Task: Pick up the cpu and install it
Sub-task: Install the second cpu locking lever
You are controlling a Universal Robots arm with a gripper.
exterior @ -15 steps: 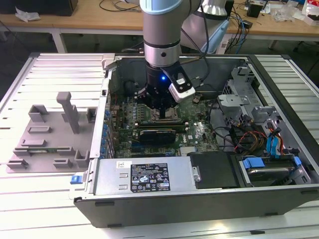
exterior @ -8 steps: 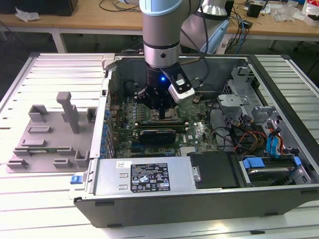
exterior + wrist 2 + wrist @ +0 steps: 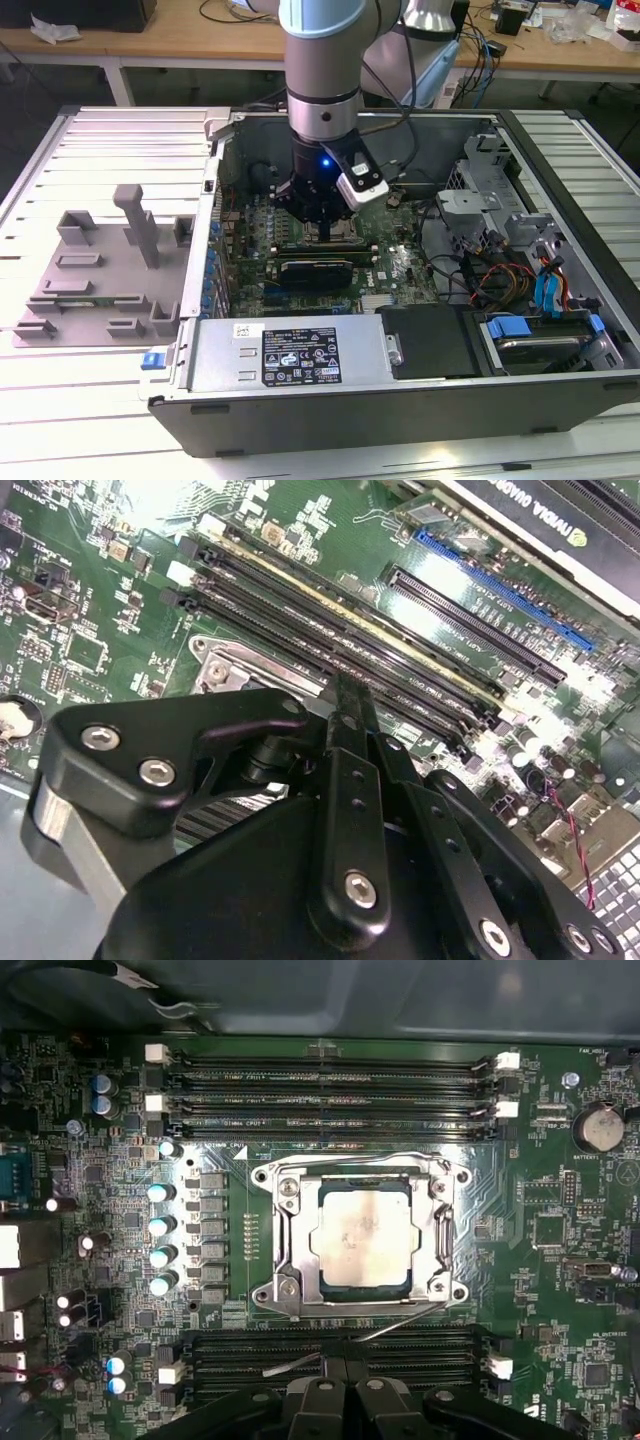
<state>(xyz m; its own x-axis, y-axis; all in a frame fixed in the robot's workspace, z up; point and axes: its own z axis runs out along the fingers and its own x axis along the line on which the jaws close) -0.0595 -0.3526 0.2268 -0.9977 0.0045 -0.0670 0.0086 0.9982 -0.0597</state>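
Observation:
The cpu (image 3: 362,1238), a flat square chip with a dull silver top, lies inside the metal socket frame (image 3: 441,1222) on the green motherboard in the first wrist view. My gripper (image 3: 346,1363) hovers just beside the socket over the memory slots, its black fingers pressed together with nothing visible between them. A thin wire lever (image 3: 300,1365) of the socket runs close by the fingertips. In the second wrist view the gripper (image 3: 345,687) points down at the board beside the socket's corner. In the exterior view the gripper (image 3: 325,228) reaches down into the open computer case over the board's middle.
A grey plastic tray (image 3: 90,270) with upright blocks lies at the exterior view's left of the case. Inside the case are a graphics card (image 3: 315,270), a power supply (image 3: 300,350), drive bays and cables (image 3: 510,270). Memory slots (image 3: 330,1090) flank the socket.

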